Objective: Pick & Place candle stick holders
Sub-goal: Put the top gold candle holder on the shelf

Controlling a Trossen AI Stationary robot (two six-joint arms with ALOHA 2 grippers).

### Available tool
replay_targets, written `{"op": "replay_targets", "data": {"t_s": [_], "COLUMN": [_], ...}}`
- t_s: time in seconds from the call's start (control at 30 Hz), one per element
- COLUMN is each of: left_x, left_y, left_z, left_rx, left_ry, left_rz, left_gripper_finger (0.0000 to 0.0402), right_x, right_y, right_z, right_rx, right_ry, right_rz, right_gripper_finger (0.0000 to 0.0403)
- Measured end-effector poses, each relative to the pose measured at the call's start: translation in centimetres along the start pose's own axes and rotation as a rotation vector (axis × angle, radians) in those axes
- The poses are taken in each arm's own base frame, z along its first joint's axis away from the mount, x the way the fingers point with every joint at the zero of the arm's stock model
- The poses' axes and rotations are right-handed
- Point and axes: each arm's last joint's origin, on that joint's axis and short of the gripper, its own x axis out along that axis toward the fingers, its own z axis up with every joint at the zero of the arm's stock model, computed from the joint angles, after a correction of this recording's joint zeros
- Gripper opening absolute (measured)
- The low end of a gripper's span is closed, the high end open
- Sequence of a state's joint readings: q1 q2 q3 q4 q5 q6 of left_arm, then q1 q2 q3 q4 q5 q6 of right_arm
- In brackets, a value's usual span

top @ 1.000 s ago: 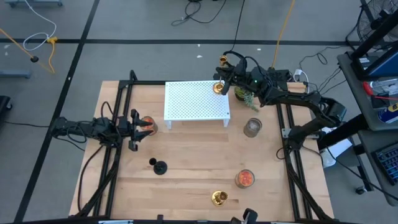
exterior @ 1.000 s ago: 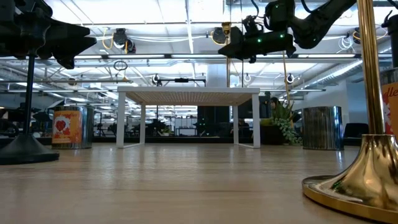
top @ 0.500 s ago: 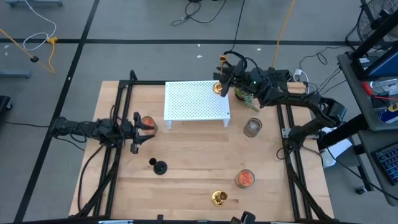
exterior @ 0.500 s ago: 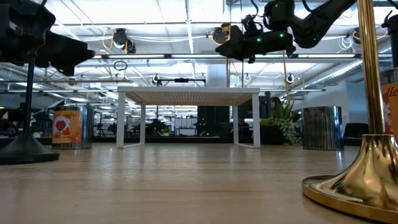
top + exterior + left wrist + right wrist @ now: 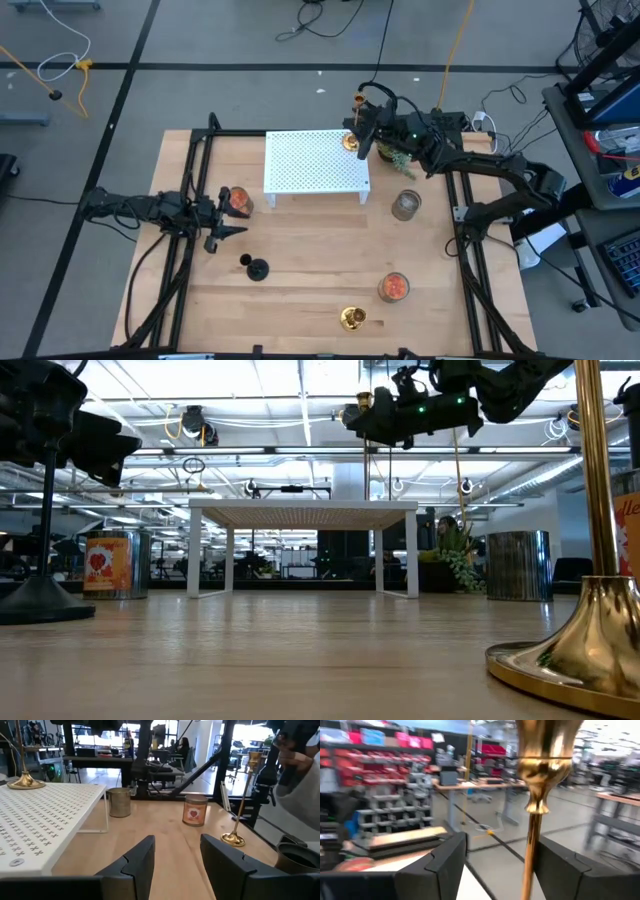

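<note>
Candle stick holders are three in number, and I log them in turn. One brass candlestick (image 5: pixel 351 141) stands upright on the far right corner of the white perforated shelf (image 5: pixel 310 165), its base resting on the surface. My right pincer (image 5: pixel 364 127) hovers at its upper stem; in the right wrist view the cup and stem (image 5: pixel 538 795) stand in the gap between the two fingers (image 5: pixel 440 865), which sit well apart and do not touch the stem, so I record this pincer as open.

A second brass candlestick (image 5: pixel 352 318) stands on the bench (image 5: pixel 320 260) near its front edge, beside an orange jar (image 5: pixel 394 286). The black candlestick (image 5: pixel 254 266) stands on the bench to the left of centre, just in front of my left pincer (image 5: pixel 224 232). That pincer is spread open over the bench and grips nothing; the left wrist view shows bare wood between its fingers (image 5: pixel 135 865).

Judgement: the first holder looks placed on the shelf, and the step in hand is its release. The next move calls for drawing the right pincer straight back clear of the holder without brushing the thin stem, which I expect would tip easily. The left arm is best placed to take the black holder, and needs to line its open fingers around that stem before closing.
</note>
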State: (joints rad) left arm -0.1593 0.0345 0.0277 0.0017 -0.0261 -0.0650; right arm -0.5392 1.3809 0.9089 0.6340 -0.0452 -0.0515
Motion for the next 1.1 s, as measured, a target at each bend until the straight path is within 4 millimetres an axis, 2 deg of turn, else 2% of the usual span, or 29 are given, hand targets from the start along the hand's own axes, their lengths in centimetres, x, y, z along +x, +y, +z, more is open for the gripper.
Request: {"op": "replay_targets", "data": {"t_s": [0.1, 0.4, 0.53, 0.77, 0.97, 1.1], "left_x": [0.0, 0.0, 0.2, 0.6, 1.0, 1.1], "left_y": [0.0, -0.2, -0.5, -1.2, -1.5, -1.8], "left_z": [0.0, -0.2, -0.4, -1.2, -1.9, -2.3], "left_rx": [-0.011, -0.03, -0.027, -0.045, -0.041, -0.105], "left_ry": [0.0, 0.02, 0.052, 0.15, 0.225, 0.282], "left_rz": [0.0, -0.05, -0.101, -0.184, -0.174, -0.199], "left_gripper_finger": [0.0166, 0.0166, 0.0166, 0.0166, 0.0165, 0.0165], "right_x": [-0.4, -0.6, -0.9, -2.7, -4.4, -5.0], "right_y": [-0.2, 0.0, 1.0, 3.4, 4.3, 4.6], "right_z": [0.4, 0.5, 0.2, 1.6, 3.2, 3.7], "right_rx": [-0.04, -0.039, -0.037, -0.064, -0.059, -0.058], "right_ry": [0.012, 0.028, 0.082, 0.122, 0.105, 0.099], "right_rz": [-0.053, -0.041, -0.001, 0.09, 0.13, 0.142], "right_gripper_finger": [0.0216, 0.0216, 0.0216, 0.0214, 0.0213, 0.0212]}}
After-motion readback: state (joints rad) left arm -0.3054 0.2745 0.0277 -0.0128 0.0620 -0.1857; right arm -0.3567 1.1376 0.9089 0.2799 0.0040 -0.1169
